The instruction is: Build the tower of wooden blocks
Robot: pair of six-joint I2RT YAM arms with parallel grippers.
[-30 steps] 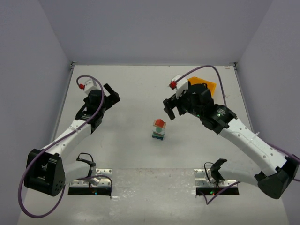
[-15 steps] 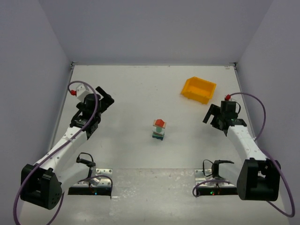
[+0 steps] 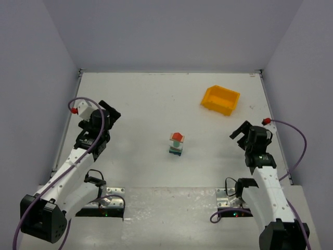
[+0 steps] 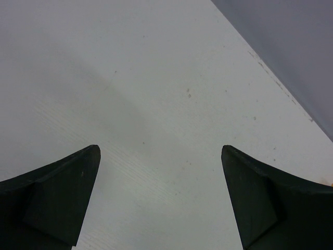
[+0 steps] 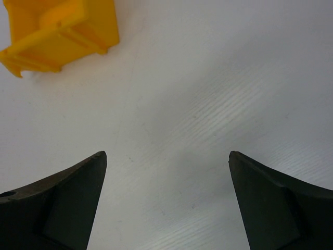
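White surface (image 3: 145, 99), grey walls (image 3: 171, 31) on three sides

Nearest to me, left side: left gripper (image 3: 111, 109) has its jaws wide with nothing between them. It hangs over bare surface, well apart from the stack

Right side, about level with it: right gripper (image 3: 240, 130) is the same, jaws wide and holding nothing. It points roughly toward the far left

Mid-surface, between the two: wood block tower (image 3: 176, 144), upright, a short stack. It's dark green/blue at the bottom with a pale piece above and a red block (image 3: 177, 137) on top. Neither gripper is near it

Far right: yellow bin (image 3: 221, 100), well apart from the tower. From above I can't make out any block inside it

My read: stacking looks done, since I see no spare blocks on the surface. That would make this the stand-off step, with both grippers clear of the tower

Next move, if there is one, only calls for staying wide of the stack. It's narrow and top-heavy looking, so a brush from either gripper would likely tip it
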